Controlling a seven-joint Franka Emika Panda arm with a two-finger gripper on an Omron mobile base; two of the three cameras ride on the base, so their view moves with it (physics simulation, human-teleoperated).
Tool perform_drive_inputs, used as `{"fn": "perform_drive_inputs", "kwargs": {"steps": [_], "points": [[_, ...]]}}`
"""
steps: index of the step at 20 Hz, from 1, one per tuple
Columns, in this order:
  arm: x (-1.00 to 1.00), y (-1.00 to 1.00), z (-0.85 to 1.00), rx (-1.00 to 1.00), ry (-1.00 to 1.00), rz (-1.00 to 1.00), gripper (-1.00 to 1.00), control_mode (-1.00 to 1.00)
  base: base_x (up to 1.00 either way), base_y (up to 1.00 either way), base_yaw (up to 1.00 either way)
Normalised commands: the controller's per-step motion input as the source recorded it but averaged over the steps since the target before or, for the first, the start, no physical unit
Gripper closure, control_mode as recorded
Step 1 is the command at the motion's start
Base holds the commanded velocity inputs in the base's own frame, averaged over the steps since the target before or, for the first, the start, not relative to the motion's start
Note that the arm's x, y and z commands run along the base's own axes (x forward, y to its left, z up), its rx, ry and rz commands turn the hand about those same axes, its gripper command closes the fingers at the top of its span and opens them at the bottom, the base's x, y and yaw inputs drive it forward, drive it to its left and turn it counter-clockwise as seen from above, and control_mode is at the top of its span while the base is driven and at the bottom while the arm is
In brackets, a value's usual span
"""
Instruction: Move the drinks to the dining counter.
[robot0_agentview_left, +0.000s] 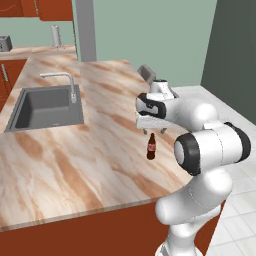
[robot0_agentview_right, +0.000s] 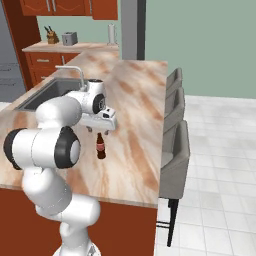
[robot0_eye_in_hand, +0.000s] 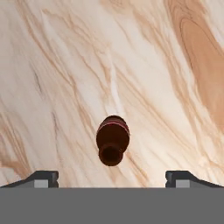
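Marble table (robot0_agentview_left: 75, 160) with a built-in grey sink (robot0_agentview_left: 45, 107) and faucet (robot0_agentview_left: 65, 82), grey chairs (robot0_agentview_right: 175, 145) along its far edge, so this reads as the dining counter. 1 drink is already on it: the cola bottle (robot0_agentview_left: 151, 147) stands upright on the bare veined top, well apart from the sink, nearer the chair-side edge, nothing touching it. Pincer (robot0_agentview_left: 150, 131) hangs directly above the bottle cap, clear of it; in the hand view the bottle (robot0_eye_in_hand: 112, 140) sits centered between the 2 fingertips (robot0_eye_in_hand: 43, 178), which are spread wide apart with nothing held. So the pincer is open and empty.

Progress, as a judgement: cola looks delivered, roughly half the task done. The second drink, the water bottle, is not on the part of the table I can see, so it likely remains to be fetched and brought here. Next step probably lift away and go for it.

Containers: sink basin looks empty, no items inside. Cola bottle is dark all the way up with a red label and its cap looks on; can't tell the fill level. Back counter has a toaster (robot0_agentview_right: 69, 38) and a knife block (robot0_agentview_right: 50, 35), not relevant.
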Motion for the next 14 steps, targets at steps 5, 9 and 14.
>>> {"fn": "perform_drive_inputs", "kwargs": {"steps": [5,9,14], "points": [[-1.0,0.0,0.45,0.0,-0.16,0.0,-1.0,-1.0,0.0,0.0,0.0],[-1.0,0.0,0.47,0.0,-0.16,0.01,-1.0,-1.0,0.0,0.0,0.0],[-0.88,0.05,0.35,0.0,-0.15,0.08,-1.0,-1.0,0.0,0.0,0.0]]}}
